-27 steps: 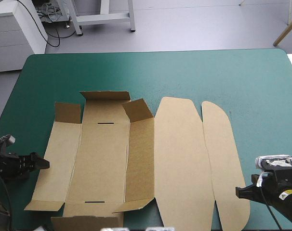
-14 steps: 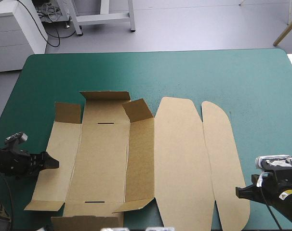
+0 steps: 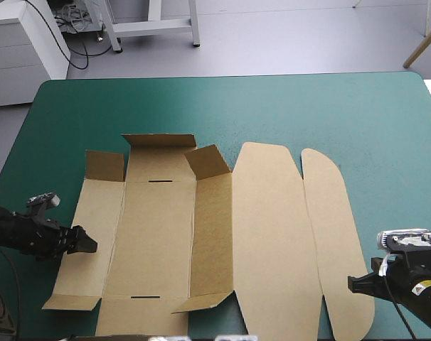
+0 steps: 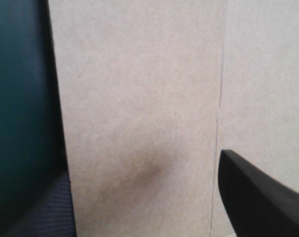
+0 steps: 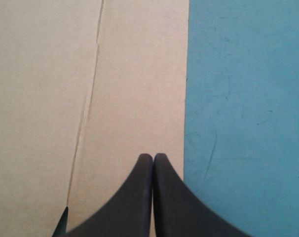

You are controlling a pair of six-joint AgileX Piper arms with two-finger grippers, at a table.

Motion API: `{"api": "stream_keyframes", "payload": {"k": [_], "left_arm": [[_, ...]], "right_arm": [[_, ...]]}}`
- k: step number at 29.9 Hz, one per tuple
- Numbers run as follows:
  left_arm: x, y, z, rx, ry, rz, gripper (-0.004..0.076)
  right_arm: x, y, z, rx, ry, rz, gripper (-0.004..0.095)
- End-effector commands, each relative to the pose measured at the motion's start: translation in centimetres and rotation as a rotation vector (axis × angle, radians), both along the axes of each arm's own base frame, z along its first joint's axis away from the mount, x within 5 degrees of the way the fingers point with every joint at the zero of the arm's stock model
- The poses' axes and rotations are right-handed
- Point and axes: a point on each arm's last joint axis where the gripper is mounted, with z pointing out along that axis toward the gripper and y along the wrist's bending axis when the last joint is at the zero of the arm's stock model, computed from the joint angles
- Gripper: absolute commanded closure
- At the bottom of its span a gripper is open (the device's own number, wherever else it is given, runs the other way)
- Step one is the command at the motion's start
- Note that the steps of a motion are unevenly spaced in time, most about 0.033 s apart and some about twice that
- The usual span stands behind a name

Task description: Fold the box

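Observation:
The brown box (image 3: 265,234) lies as a cut sheet on the teal-green cover, its lid panels flat toward the right. Short flaps at the far end and the near left stand partly raised. My left gripper (image 3: 86,244) is at the outer edge of the sheet's left side panel. In the left wrist view that panel (image 4: 139,74) fills the space between the spread fingers of the left gripper (image 4: 144,165), one black finger (image 4: 258,197) over the board. My right gripper (image 3: 352,284) is shut, its tip (image 5: 153,157) over the right edge of the outermost lid flap (image 5: 134,74).
Bare teal-green cover (image 3: 272,106) stretches from the box to the table's far edge and along the right side (image 5: 248,98). The sheet's near flaps reach the table's front edge.
My left gripper has moved right onto the left panel's edge. The whole sheet has shifted slightly right. The right gripper has stayed put.

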Motion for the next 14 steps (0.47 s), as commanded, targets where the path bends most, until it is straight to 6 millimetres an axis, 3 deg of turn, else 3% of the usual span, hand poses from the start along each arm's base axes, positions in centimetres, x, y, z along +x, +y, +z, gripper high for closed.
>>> {"api": "stream_keyframes", "payload": {"k": [1, 6, 14], "left_arm": [[-0.7, -1.8, -0.6, -0.189, 0.112, -0.019, 0.0222], [-0.1, -1.9, -1.4, -0.247, 0.134, 0.013, 0.0310], [0.0, -1.8, -2.1, -0.258, 0.163, 0.009, 0.0318]], "right_arm": [[0.4, 0.0, 1.0, 0.001, -0.070, -0.008, 0.0928], [0.4, 0.0, 1.0, 0.001, -0.070, -0.008, 0.0928], [0.4, 0.0, 1.0, 0.001, -0.070, -0.008, 0.0927]]}}
